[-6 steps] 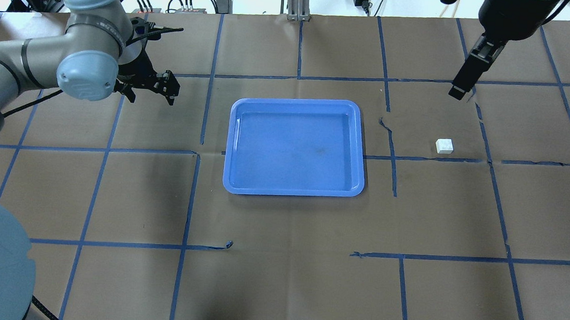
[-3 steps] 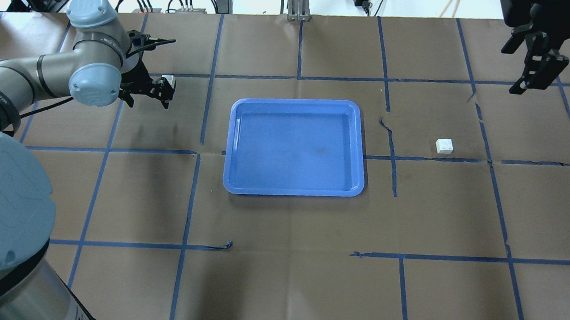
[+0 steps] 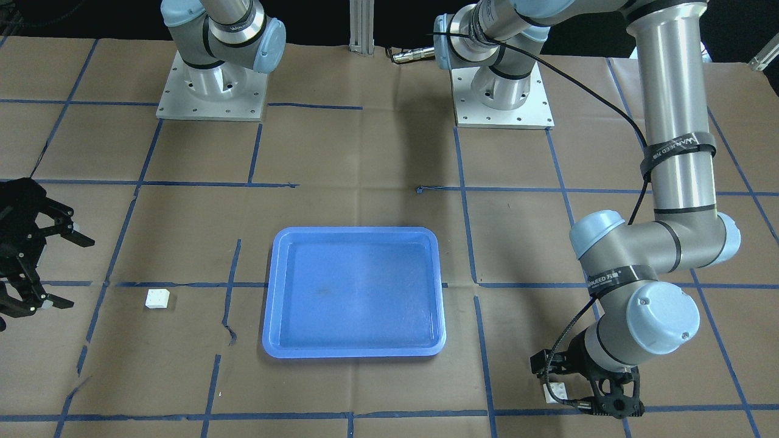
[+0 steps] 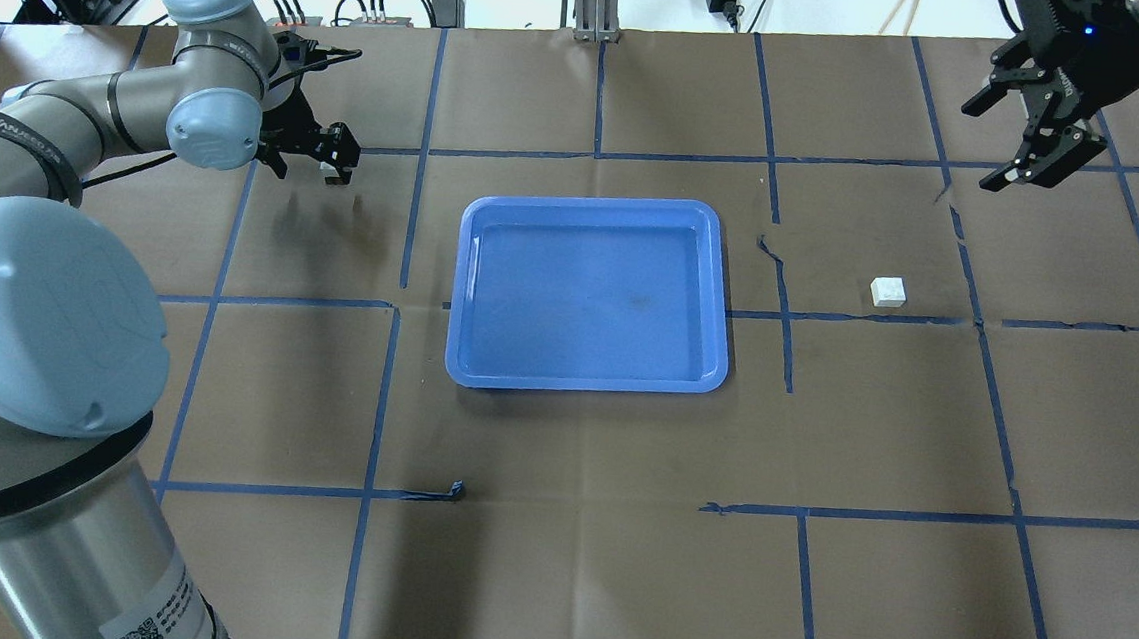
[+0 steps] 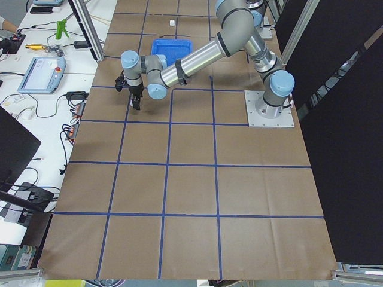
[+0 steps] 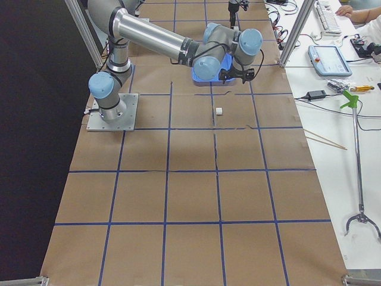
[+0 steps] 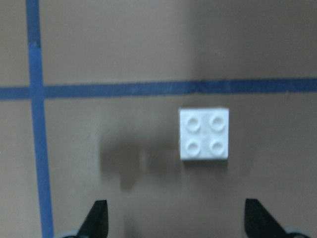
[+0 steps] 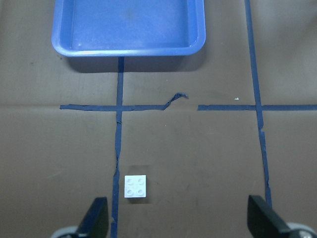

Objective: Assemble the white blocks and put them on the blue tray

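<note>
Left gripper (image 7: pixel 178 225): my jaws spread, moved up-frame, over a block (image 7: pixel 204 134).
Right gripper (image 8: pixel 179 220): my jaws wide, slid left, perhaps turned.

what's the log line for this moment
left gripper: open, near white block | right gripper: open, away from other block | blue tray: empty | assembly: not started

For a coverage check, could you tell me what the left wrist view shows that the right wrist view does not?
Left wrist only: one white block close up, near a tape line. Right wrist only: the blue tray and the other white block. Both: brown paper and open jaws, of the left end effector and right end effector.
</note>
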`<state>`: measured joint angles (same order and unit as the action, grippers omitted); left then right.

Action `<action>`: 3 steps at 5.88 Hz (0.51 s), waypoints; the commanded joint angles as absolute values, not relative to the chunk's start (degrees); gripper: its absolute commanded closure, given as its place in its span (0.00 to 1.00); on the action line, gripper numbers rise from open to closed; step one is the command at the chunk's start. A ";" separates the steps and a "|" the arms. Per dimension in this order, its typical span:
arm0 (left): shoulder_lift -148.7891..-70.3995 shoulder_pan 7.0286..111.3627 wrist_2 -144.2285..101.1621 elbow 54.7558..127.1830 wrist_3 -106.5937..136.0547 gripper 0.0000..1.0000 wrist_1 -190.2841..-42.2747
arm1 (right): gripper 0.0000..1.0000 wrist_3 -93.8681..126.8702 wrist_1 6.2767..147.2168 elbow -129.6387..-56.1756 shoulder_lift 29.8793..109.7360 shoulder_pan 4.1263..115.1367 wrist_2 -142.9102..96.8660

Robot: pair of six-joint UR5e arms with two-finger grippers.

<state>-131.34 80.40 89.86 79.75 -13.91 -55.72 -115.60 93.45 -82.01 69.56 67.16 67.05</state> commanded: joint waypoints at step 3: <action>-133.33 81.74 90.00 76.99 -17.84 0.43 -55.81 | 0.00 -132.05 94.91 -91.38 59.78 60.12 52.30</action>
<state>-133.34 81.70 89.82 76.98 -17.35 -55.93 -127.63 94.01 -88.49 61.49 60.55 54.13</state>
